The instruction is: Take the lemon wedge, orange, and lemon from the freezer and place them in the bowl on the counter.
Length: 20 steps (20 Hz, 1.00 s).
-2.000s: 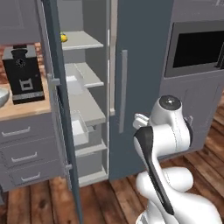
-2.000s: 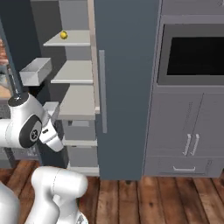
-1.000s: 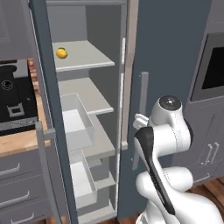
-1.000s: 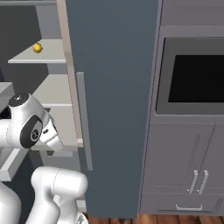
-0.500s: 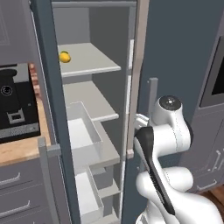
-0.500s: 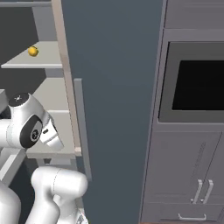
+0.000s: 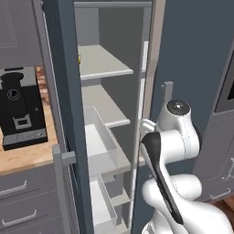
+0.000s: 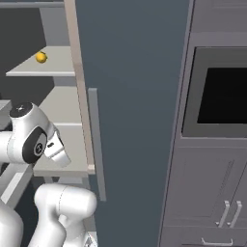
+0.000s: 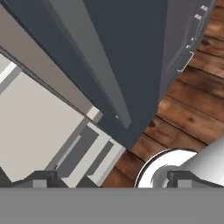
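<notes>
The freezer (image 7: 103,107) stands open in front of me, its left door (image 7: 68,114) swung out and its light grey shelves bare below. A small yellow lemon (image 8: 41,57) lies on the upper shelf; in the left base view just a sliver of the lemon (image 7: 79,59) peeks past the door edge. The orange, the lemon wedge and the bowl are out of view. My gripper (image 9: 117,180) is open and holds nothing; it hangs folded close to the arm, low before the closed right door (image 9: 131,52). The counter (image 7: 27,155) shows at the left.
A black coffee machine (image 7: 20,109) stands on the counter, over grey drawers (image 7: 23,201). A white drawer (image 7: 98,137) juts out of the freezer at mid height. The closed door carries a long bar handle (image 8: 96,144). A built-in oven (image 8: 222,91) and cupboards sit to the right, over wood floor (image 9: 192,109).
The whole picture has shifted: the base has driven closer to the freezer and leftward. The arm keeps its folded pose and the jaws stay open.
</notes>
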Available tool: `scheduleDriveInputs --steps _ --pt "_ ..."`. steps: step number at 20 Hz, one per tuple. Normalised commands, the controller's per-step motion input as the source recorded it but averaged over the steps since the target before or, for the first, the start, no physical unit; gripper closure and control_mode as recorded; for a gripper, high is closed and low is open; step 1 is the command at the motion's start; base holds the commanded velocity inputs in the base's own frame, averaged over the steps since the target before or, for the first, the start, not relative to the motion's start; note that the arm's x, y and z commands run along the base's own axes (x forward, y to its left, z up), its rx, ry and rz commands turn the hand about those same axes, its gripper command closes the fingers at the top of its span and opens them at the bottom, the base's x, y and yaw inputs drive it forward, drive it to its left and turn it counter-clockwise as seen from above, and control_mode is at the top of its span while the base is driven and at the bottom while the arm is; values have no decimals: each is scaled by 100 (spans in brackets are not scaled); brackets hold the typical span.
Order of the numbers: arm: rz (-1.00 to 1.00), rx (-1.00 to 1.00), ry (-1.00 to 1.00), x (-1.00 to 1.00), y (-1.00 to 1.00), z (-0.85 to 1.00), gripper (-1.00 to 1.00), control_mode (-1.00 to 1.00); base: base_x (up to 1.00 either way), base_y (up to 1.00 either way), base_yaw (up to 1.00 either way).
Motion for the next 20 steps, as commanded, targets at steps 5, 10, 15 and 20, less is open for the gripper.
scheduleDriveInputs --steps 5,10,15,20 --pt "0 0 0 0 0 0 -100 100 22 14 1" --pt "0 0 0 0 0 0 -100 100 67 3 0" --pt "0 0 0 0 0 0 -100 100 44 15 0" --pt "19 0 -10 -1 1 69 -100 -100 0 0 0"
